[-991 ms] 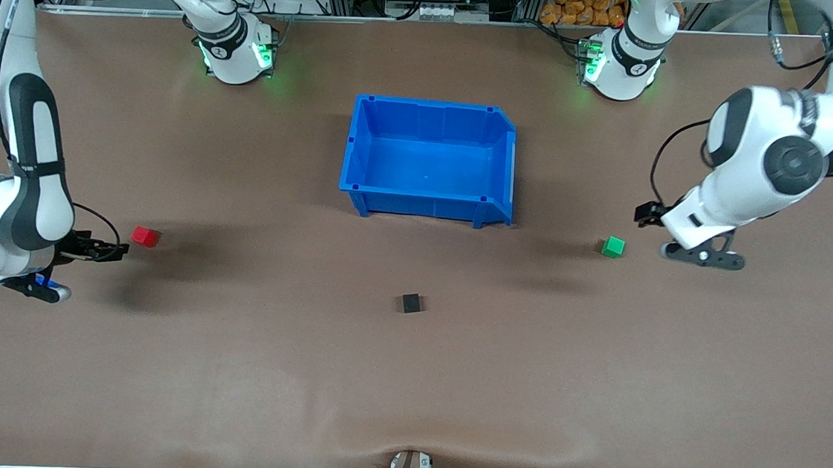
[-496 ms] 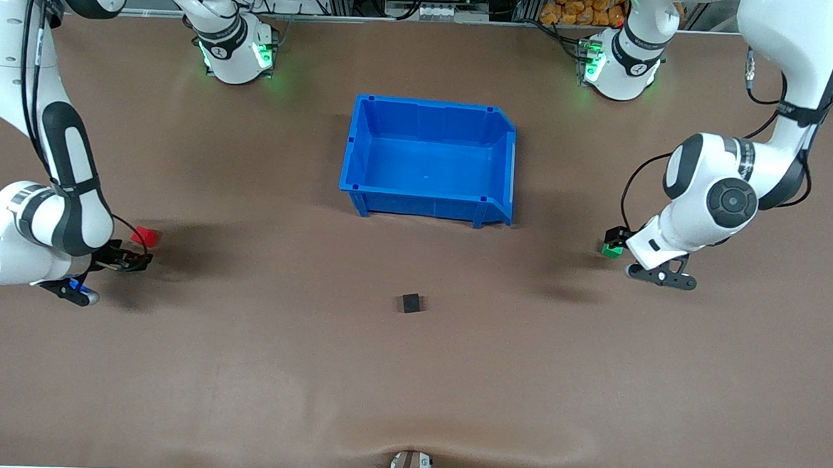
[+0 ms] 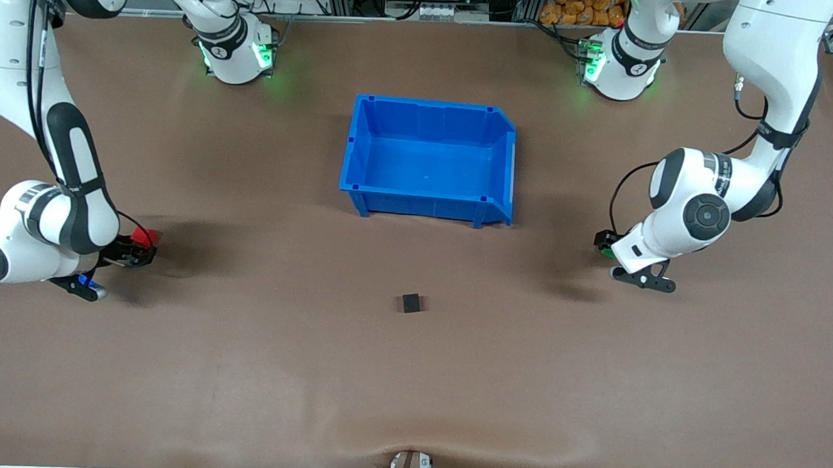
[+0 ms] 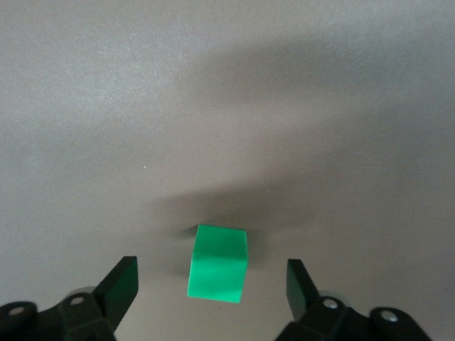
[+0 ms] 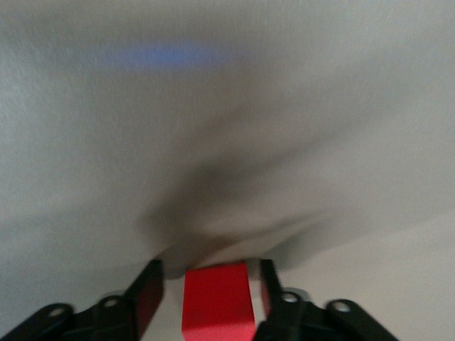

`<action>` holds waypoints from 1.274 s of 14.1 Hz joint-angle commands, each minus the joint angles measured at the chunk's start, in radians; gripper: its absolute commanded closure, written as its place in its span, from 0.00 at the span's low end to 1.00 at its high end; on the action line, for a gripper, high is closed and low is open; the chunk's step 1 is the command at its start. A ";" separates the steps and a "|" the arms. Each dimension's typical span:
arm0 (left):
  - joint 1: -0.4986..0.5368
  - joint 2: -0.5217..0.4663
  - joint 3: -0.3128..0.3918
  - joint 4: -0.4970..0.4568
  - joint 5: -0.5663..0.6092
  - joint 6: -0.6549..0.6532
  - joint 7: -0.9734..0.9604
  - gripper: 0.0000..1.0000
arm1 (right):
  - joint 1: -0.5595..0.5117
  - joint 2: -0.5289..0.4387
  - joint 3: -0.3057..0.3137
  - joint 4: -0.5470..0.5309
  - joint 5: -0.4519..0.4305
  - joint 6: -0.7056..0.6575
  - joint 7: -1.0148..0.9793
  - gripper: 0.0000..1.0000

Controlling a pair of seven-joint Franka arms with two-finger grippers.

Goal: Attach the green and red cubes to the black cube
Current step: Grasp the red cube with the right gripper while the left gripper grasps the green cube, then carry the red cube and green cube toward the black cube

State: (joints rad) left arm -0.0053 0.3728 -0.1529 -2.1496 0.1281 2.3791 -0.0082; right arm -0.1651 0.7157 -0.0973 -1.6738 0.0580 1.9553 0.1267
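Observation:
The green cube (image 4: 217, 264) rests on the brown table toward the left arm's end. My left gripper (image 4: 211, 271) is still coming down above it and open, with a wide gap on each side. From the front only a green sliver (image 3: 606, 253) shows under the left gripper (image 3: 604, 244). The red cube (image 5: 217, 302) lies toward the right arm's end, between the jaws of my right gripper (image 5: 206, 278). That gripper is still open, with narrow gaps on both sides. In the front view the red cube (image 3: 147, 235) peeks out beside the right gripper (image 3: 139, 251). The black cube (image 3: 410, 303) sits alone mid-table, untouched.
A blue bin (image 3: 418, 207), with nothing in it, stands mid-table, farther from the front camera than the black cube. Both arm bases are along the table's back edge.
Both arms have come down and in over their cubes. The right gripper's jaws have narrowed a lot around the red cube, and the left gripper's jaws have narrowed slightly.

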 commanded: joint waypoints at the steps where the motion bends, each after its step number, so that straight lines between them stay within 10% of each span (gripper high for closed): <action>1: -0.001 0.008 -0.002 -0.026 0.033 0.040 -0.013 0.18 | -0.002 -0.016 0.002 -0.015 0.006 -0.044 0.036 1.00; 6: -0.002 0.021 -0.002 -0.024 0.033 0.042 -0.013 0.33 | 0.028 -0.019 0.022 0.092 0.060 -0.111 0.252 1.00; 11: -0.002 0.026 -0.002 -0.026 0.033 0.042 -0.016 0.69 | 0.182 -0.018 0.024 0.158 0.348 -0.122 0.659 1.00; 13: -0.001 0.028 -0.002 -0.026 0.033 0.042 -0.027 1.00 | 0.260 -0.018 0.022 0.164 0.448 -0.083 0.853 1.00; 18: 0.014 -0.015 -0.002 -0.004 0.022 -0.023 -0.206 1.00 | 0.476 0.022 0.024 0.167 0.464 0.227 1.241 1.00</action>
State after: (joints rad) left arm -0.0023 0.3919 -0.1530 -2.1620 0.1371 2.3978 -0.1257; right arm 0.2424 0.7136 -0.0610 -1.5096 0.5027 2.0888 1.2481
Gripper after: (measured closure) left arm 0.608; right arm 0.604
